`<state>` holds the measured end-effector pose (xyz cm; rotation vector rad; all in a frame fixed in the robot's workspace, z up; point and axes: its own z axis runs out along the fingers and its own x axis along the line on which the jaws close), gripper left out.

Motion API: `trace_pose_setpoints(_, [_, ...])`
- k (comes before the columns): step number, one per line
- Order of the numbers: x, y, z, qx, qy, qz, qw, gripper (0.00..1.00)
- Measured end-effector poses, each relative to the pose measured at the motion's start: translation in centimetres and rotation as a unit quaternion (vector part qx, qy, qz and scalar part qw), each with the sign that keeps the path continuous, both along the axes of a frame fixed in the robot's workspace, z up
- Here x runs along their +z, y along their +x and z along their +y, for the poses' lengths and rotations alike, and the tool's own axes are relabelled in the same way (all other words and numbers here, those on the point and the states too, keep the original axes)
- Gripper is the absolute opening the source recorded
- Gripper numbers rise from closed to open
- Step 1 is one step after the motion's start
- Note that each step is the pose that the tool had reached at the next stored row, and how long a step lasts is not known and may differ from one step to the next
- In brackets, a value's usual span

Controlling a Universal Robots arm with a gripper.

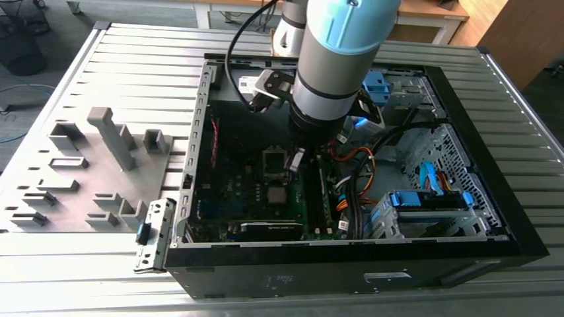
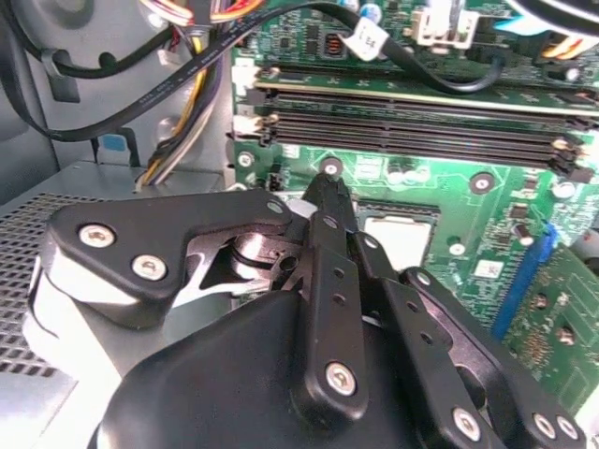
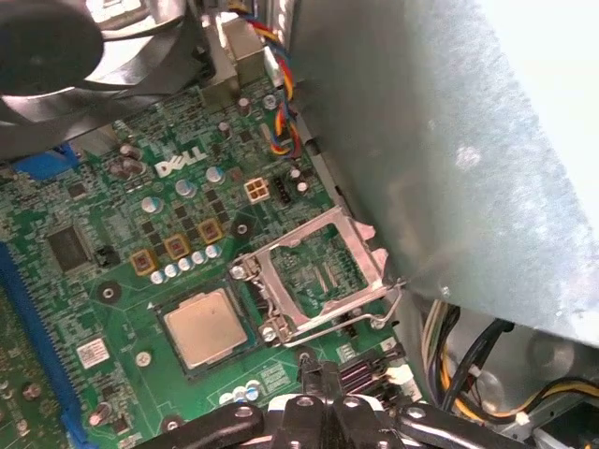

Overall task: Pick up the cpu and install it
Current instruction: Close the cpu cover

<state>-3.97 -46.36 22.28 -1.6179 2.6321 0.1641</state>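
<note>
Motherboard (image 3: 112,187): 1 cpu (image 3: 201,327), apparently socketed.

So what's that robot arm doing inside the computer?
The robot arm has reached its gripper down into the open computer case, just above the green motherboard. The cpu, a shiny square chip, sits in its socket, and the socket's metal cover frame beside it is flipped open. The gripper isn't holding anything.

A ribbed metal table (image 1: 132,59) stands on grey floor (image 1: 53,16), wooden furniture (image 1: 520,33) behind
</note>
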Motion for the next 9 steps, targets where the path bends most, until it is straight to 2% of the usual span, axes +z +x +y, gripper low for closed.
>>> trace_pose_setpoints(3, [-0.20, 0.00, 0.50, 0.000, 0.0000, 0.0000, 1.00000, 0.11])
trace_pose_setpoints(9, [-0.99, 0.00, 1.36, 0.000, 0.0000, 0.0000, 1.00000, 0.11])
